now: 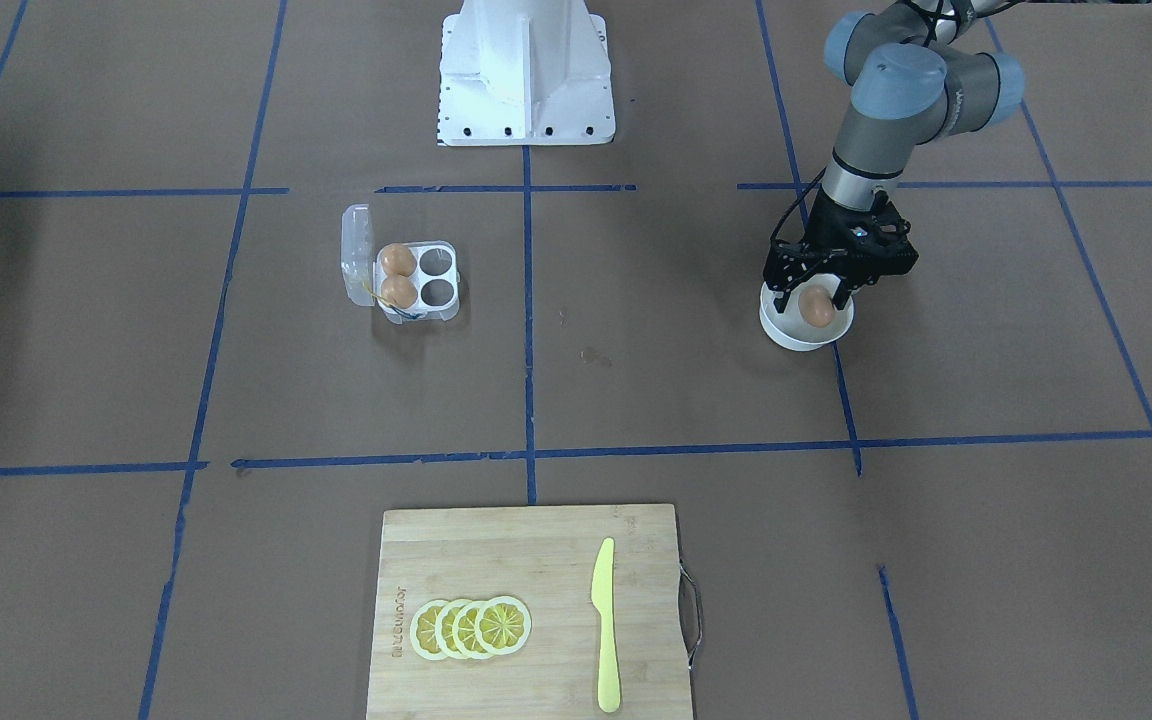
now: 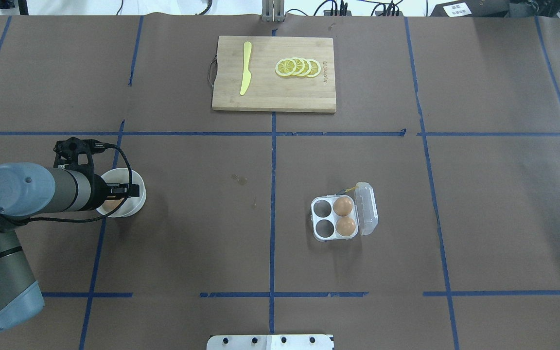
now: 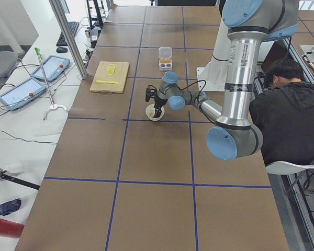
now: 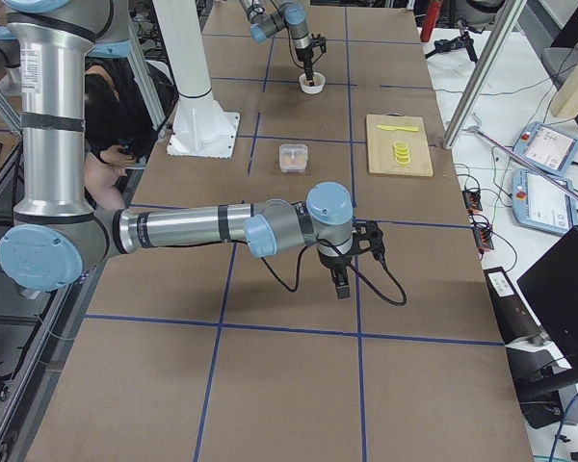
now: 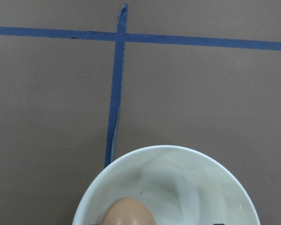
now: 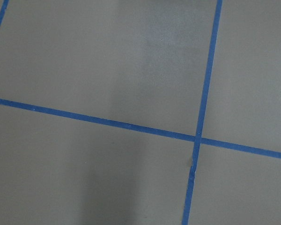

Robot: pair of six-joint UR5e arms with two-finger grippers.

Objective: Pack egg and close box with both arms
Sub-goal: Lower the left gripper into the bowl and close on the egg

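Egg (image 1: 817,307) sits in the white bowl (image 1: 786,338); we log the left arm's (image 1: 886,100) jaws apart, one either side of it. Right arm's (image 4: 222,226) jaws: we cannot tell. Box (image 2: 333,217) well apart on the worktop (image 2: 212,233), lid (image 2: 366,209) open, two eggs (image 2: 342,206) inside. Farthest, bamboo chopping board (image 2: 270,92).

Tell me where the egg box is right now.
Overhead view: the box sits open just right of the centre tape line, nearer the robot than the cutting board, far right of the white bowl.
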